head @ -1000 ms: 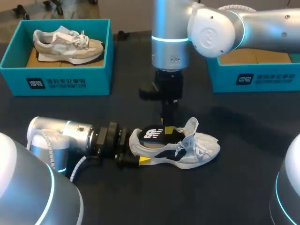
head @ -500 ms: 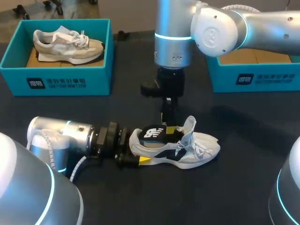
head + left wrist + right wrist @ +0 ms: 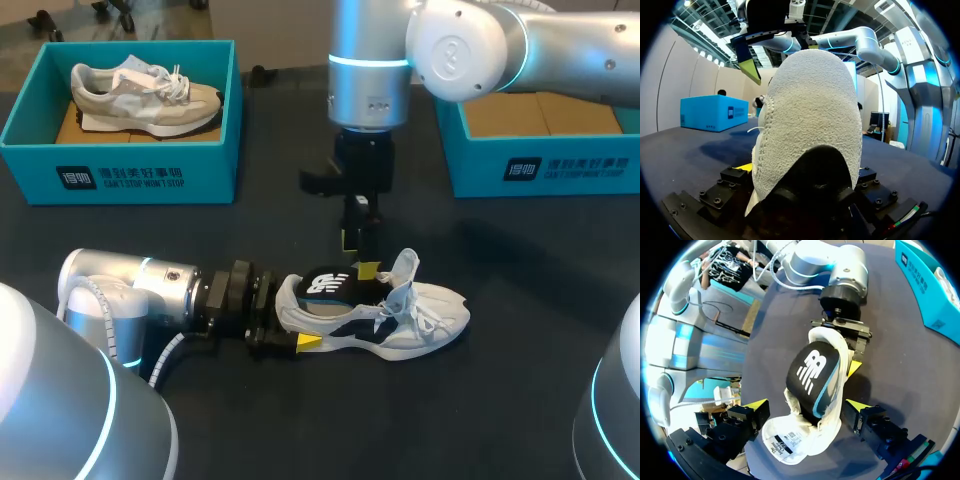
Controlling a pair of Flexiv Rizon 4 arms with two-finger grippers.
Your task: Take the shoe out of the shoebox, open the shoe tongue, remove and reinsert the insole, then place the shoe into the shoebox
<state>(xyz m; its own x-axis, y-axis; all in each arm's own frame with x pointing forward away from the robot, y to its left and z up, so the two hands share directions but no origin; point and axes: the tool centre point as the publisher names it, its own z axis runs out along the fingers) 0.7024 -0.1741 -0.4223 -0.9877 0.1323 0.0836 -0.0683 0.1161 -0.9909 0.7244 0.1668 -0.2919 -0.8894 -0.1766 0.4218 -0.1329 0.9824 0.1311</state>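
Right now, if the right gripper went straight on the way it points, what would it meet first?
Probably the black insole inside the shoe, straight ahead of the right gripper, jaws open; depth is unclear.

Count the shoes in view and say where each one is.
2. A grey shoe lies in the left shoebox; a white shoe lies on the table, its heel in the left gripper. The right shoebox is partly hidden by the right arm.

Head view: high behind the robot, facing down on the surface point(image 3: 520, 400), well away from the shoe point(image 3: 375, 310). Left wrist view: level with the surface, hard against the shoe's heel, facing along it. Right wrist view: close above the shoe, facing down into its opening. All three share the shoe.
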